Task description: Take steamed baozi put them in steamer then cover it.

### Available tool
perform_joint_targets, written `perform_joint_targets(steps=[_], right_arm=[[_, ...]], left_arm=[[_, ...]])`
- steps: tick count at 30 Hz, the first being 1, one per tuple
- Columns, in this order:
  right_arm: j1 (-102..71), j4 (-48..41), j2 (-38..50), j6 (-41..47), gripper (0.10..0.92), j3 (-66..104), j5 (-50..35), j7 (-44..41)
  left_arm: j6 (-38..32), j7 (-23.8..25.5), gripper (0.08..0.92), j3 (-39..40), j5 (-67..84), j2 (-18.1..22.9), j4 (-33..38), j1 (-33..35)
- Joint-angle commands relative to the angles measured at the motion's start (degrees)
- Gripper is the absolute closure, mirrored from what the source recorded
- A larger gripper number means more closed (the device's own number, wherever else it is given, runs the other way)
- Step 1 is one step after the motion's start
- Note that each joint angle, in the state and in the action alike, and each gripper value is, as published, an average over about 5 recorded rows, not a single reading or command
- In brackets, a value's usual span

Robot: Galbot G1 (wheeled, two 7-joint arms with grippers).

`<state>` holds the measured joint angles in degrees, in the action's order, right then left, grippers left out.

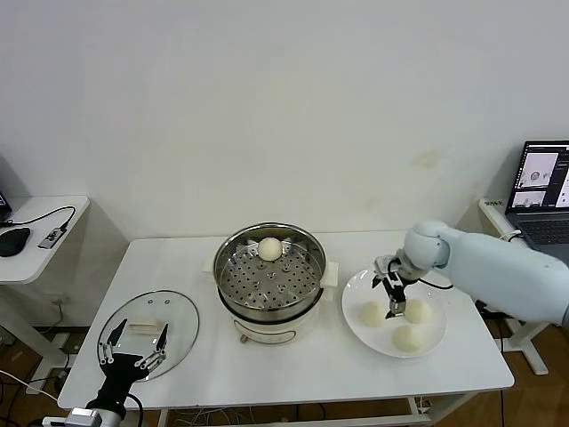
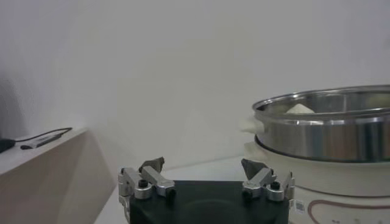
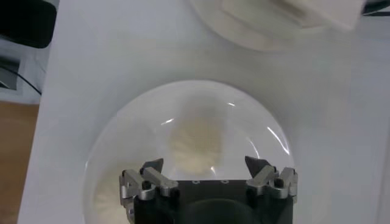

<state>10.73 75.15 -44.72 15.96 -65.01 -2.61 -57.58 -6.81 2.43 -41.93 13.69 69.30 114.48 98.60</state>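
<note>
Head view: a round steel steamer [image 1: 269, 271] with a perforated tray sits mid-table on a white base with small side handles. One smooth cream-white bun [image 1: 269, 249] lies on the tray at its far edge. To the right, a flat white plate [image 1: 357, 290] carries three more buns: one on its left part [image 1: 371, 313], one on the right [image 1: 419, 311], one nearest the front [image 1: 408, 338]. The right gripper [image 1: 392, 298] hangs over the plate, fingers spread apart, between the left and right buns and holding nothing; its wrist view shows a pale bun [image 3: 195, 143] just beyond the parted jaws. The lid [image 1: 178, 311], clear glass with a metal rim and a cream rectangular handle [image 1: 144, 327], lies flat at the table's near left. The left gripper [image 1: 133, 352] is held high over the lid's near edge, fingers wide and empty. Its wrist view shows the steamer's shiny wall [image 2: 329, 137] off to the right.
</note>
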Motion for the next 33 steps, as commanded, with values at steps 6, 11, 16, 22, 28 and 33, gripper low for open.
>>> perform_joint_targets(steps=[6, 11, 16, 22, 28, 33], right_arm=[[-5.2, -2.9, -1.8, 0.1, 0.203, 3.1, 4.4, 1.0], [-6.7, -4.3, -3.0, 0.1, 0.207, 4.5, 5.5, 1.4], [-7.2, -4.6, -3.3, 0.4, 0.243, 4.9, 5.7, 1.3], [-7.1, -4.7, -3.6, 0.8, 0.342, 5.4, 5.6, 1.8], [-5.5, -4.1, -3.3, 0.8, 0.42, 5.2, 5.0, 1.6], [0.5, -2.1, -1.9, 0.9, 0.446, 2.9, 1.9, 0.3]], left_arm=[[-0.1, 0.1, 0.177, 0.1, 0.0, 0.0, -0.2, -0.1], [-0.1, 0.1, 0.177, 0.3, -0.1, 0.0, -0.2, -0.2], [-0.1, 0.2, 0.177, 0.4, -0.1, 0.2, -0.2, -0.2], [-0.2, 0.1, 0.177, 0.4, -0.1, 0.3, -0.4, -0.3], [-0.2, 0.1, 0.177, 0.7, -0.2, 0.4, -0.5, -0.5], [-0.2, 0.1, 0.177, 0.6, -0.2, 0.2, -0.3, -0.5]])
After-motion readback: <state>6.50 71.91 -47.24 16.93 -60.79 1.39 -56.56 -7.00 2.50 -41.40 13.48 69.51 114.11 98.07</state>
